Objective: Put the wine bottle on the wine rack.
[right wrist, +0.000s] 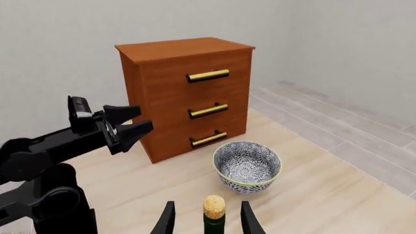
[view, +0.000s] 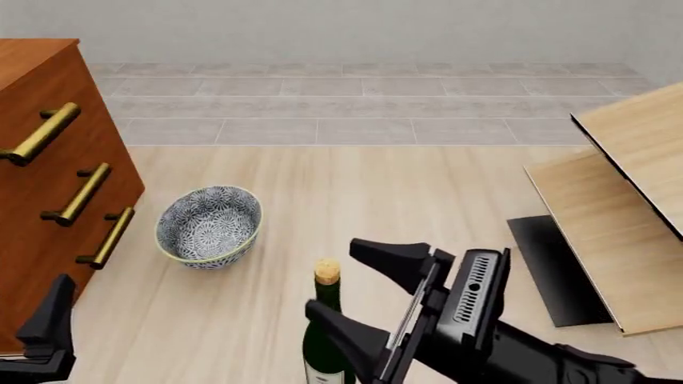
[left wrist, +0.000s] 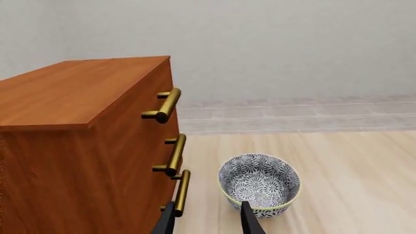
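Observation:
The wine bottle (view: 323, 336) is dark green with a tan cork (view: 326, 272) and stands upright on the wooden table near the front middle. My right gripper (view: 363, 294) is open, with one finger on each side of the bottle's neck and a gap to the glass. The right wrist view shows the cork (right wrist: 213, 207) between the two fingers. The wine rack (view: 629, 184), made of pale wood panels on a black base plate (view: 555, 272), stands at the right. My left gripper (left wrist: 208, 222) is open and empty at the front left, also seen in the right wrist view (right wrist: 133, 122).
A reddish-brown drawer cabinet (view: 48, 168) with brass handles stands at the left. A patterned grey-blue bowl (view: 208, 226) sits on the table between the cabinet and the bottle. It also shows in the left wrist view (left wrist: 258, 183) just past the fingers.

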